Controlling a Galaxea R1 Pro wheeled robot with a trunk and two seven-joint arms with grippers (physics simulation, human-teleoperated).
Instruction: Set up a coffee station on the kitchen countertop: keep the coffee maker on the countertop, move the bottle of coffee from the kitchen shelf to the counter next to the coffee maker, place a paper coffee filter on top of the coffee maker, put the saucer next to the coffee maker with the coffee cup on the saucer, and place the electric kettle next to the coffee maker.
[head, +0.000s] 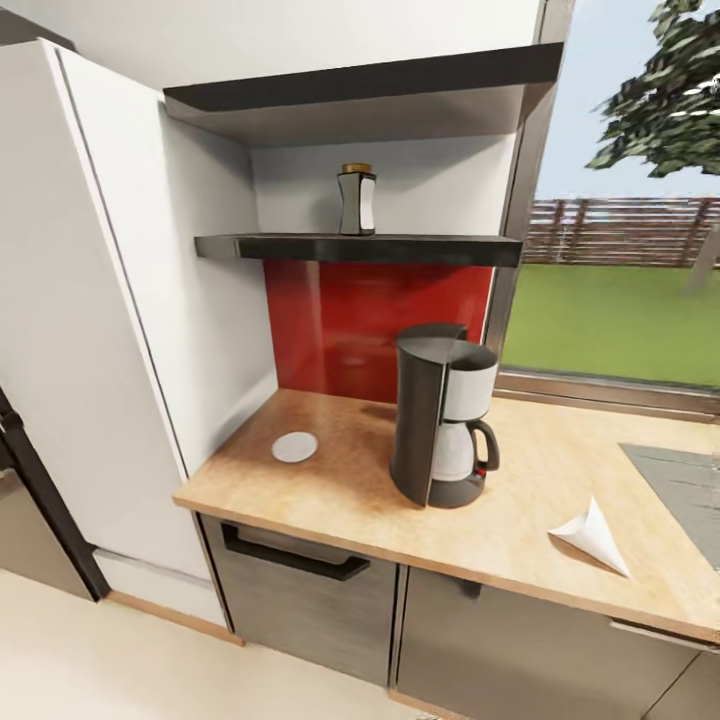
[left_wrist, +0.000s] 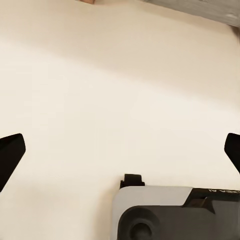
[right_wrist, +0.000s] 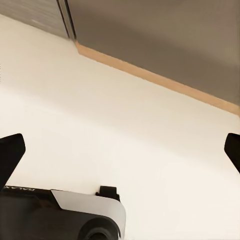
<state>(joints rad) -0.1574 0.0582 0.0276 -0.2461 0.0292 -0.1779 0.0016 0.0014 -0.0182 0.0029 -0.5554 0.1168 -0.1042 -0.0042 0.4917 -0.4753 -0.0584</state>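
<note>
The dark grey coffee maker (head: 443, 418) stands on the tan kitchen countertop (head: 340, 490), its glass carafe facing right. On the dark kitchen shelf (head: 300, 247) above it sits the bottle of coffee (head: 357, 200) with a gold lid. A small white saucer (head: 294, 447) lies flat on the counter left of the machine. A folded white paper coffee filter (head: 594, 536) lies near the front edge to the right. My left gripper (left_wrist: 120, 150) and right gripper (right_wrist: 120, 150) both hang open over the cream floor, nothing between their fingers.
A tall white cabinet (head: 90, 300) stands left of the counter. Grey cabinet fronts (head: 300, 600) with a black handle run below the slab. A grey inset panel (head: 685, 485) lies at the counter's right end, and a window (head: 620, 290) is behind it.
</note>
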